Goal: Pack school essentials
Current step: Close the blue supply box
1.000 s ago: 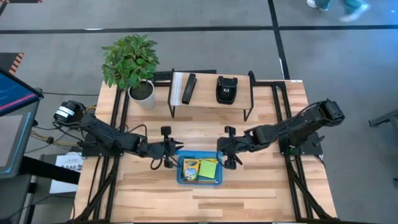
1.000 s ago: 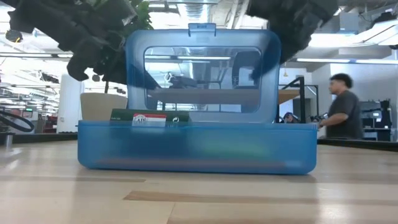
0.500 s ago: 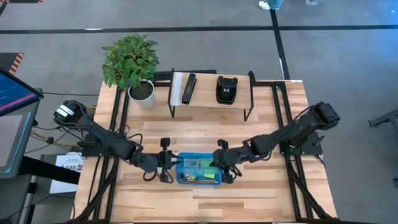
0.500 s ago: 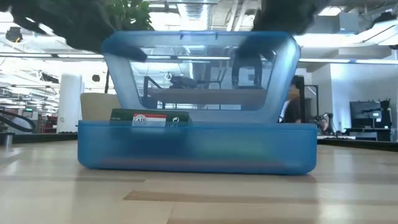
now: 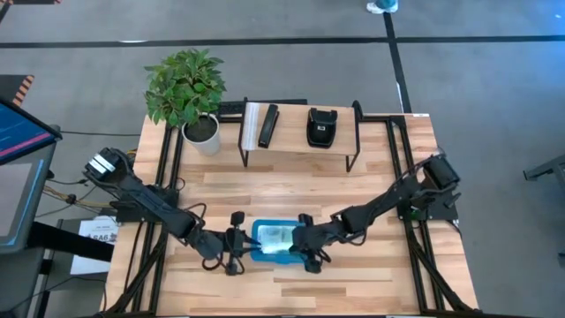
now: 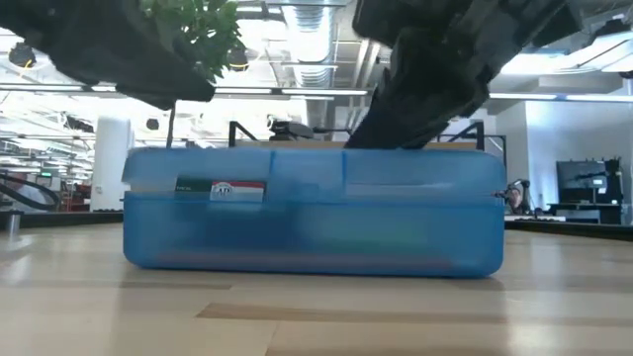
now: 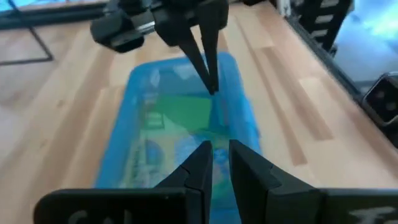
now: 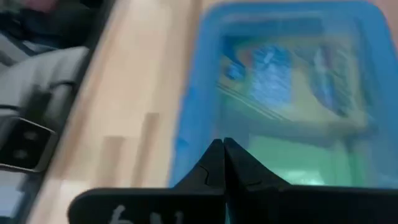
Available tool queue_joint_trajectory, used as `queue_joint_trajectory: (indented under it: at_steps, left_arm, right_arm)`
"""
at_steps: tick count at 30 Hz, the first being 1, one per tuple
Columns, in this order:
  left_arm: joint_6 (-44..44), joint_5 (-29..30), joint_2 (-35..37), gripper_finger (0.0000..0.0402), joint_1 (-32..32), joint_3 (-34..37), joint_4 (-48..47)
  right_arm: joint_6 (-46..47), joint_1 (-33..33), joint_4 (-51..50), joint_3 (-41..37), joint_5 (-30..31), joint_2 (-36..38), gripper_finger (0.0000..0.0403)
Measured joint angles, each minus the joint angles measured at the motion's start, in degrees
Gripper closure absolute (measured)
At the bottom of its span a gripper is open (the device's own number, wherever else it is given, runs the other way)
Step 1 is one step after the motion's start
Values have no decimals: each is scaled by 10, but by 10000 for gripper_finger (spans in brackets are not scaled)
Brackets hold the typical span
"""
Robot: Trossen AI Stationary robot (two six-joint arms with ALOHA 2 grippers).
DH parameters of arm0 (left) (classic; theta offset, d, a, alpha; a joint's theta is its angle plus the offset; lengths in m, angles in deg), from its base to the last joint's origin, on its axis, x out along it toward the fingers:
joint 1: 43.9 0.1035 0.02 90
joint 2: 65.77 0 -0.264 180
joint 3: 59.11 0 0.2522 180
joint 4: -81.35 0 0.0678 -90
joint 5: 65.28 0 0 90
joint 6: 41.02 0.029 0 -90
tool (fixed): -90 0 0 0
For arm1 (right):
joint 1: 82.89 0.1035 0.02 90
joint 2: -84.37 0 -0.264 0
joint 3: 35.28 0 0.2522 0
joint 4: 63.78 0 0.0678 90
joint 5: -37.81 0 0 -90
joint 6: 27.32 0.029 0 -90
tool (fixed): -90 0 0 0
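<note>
Dark fingers of the right gripper (image 5: 297, 248) are pressed together with no gap, holding nothing, their tips resting on the lid of the blue case (image 5: 275, 241) near its right end. In the right wrist view the two fingers (image 8: 222, 163) meet in a single point right over the lid. The left gripper (image 5: 237, 250) sits at the case's left end with its fingers (image 7: 202, 163) only a narrow slit apart and nothing between them; in the left wrist view their tips hang over the lid's near edge, and the right gripper's closed tip (image 7: 209, 70) points down at the lid from the far side.

The case lies flat and not quite shut on the table (image 5: 371, 274), at the front middle, between the two grippers. Seen level from the low view, its lid stands slightly raised off the base at the left end, and the arms loom dark above it. Through the translucent lid the packed things show: the green pad (image 7: 186, 112) toward the middle and the crayon box (image 7: 146, 158) beside it. A dark green pack's red and white label also shows just above the front wall (image 6: 220, 190) in the low view.

Each arm reaches inward from its base at the table's side edge. Behind, a small rack (image 5: 300, 132) carries a black bar (image 5: 267, 125) and a black pouch (image 5: 320, 126), well apart from the case. A potted plant (image 5: 187, 88) stands at the back left corner.
</note>
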Motion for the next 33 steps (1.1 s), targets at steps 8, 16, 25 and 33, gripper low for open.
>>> queue_joint_trajectory:
  at_steps: [8, 16, 25, 33]
  left_arm:
    - [0, -34, -80, 358, -2, 0, 107]
    - [-27, -48, -115, 358, -2, 0, 119]
    - [-46, -44, -115, 358, -2, 0, 93]
    - [-16, -49, -82, 358, -2, 0, 96]
  right_arm:
    - [-7, 26, 95, 0, 6, -8, 394]
    - [1, 29, 122, -10, 24, -48, 394]
    - [15, 19, 173, -7, 20, -98, 394]
    - [-9, 19, 143, -11, 3, -54, 389]
